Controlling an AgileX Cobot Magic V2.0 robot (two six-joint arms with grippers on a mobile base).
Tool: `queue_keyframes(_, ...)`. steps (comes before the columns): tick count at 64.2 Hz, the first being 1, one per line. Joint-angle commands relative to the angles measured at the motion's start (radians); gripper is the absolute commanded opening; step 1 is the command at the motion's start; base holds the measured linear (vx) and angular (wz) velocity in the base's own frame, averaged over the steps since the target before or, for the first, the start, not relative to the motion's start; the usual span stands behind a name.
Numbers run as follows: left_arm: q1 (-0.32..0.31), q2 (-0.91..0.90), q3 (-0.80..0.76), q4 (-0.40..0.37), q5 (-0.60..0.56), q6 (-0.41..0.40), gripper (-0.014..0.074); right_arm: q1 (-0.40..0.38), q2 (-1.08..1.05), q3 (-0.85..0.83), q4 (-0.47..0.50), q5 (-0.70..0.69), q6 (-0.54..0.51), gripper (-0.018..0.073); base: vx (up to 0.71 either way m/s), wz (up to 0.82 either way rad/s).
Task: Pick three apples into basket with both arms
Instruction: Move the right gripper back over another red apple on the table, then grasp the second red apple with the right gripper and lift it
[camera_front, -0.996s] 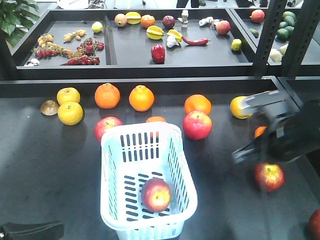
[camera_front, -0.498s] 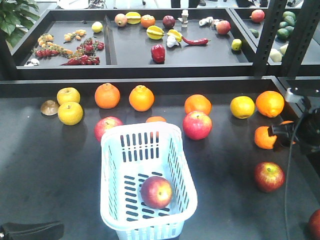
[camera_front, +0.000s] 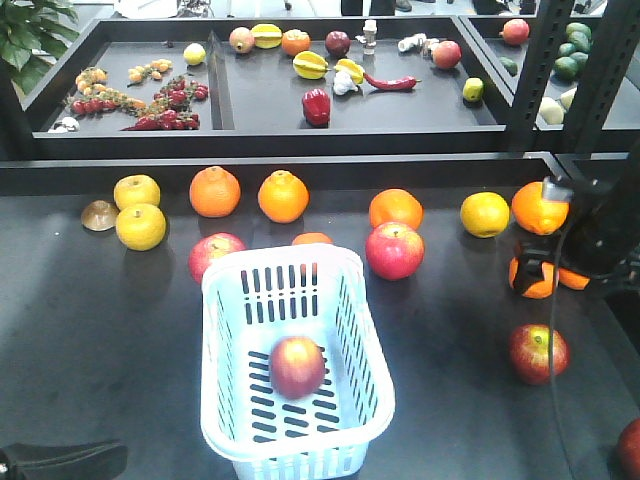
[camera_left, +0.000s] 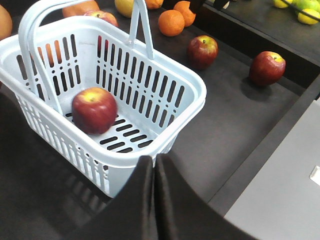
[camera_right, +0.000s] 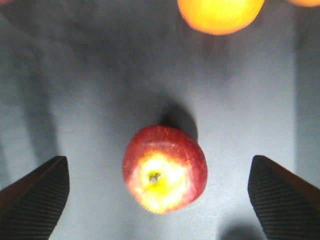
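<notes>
The basket sits in the middle of the table with one red apple inside it, and the left gripper is just beside its near wall, jaws pressed together on nothing. The right gripper hangs over the right side of the table with its jaws spread wide. A second apple lies right under it, in the gap between them, stem up, so the right arm is nearer.
</notes>
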Motion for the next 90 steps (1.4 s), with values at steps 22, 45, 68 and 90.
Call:
queue_keyframes(22,-0.003,0.004,-0.024,-0.046,-0.030,-0.005,-0.0006,-0.003,0.076,-0.028,0.000,-0.008,-0.014,0.0676,0.00,0.00)
queue_keyframes(45,-0.003,0.004,-0.024,-0.046,-0.030,-0.005,-0.0006,-0.003,0.141,-0.027,0.000,0.030,-0.014,0.0658,0.00,0.00)
queue_keyframes(68,-0.003,0.004,-0.024,-0.046,-0.030,-0.005,-0.0006,-0.003,0.145,-0.027,0.007,0.081,-0.033,0.0440,0.00,0.00)
queue_keyframes(90,-0.003,0.004,-0.024,-0.046,-0.030,-0.005,-0.0006,-0.004,0.014,-0.027,0.082,0.197,-0.149,0.0034,0.00,0.00)
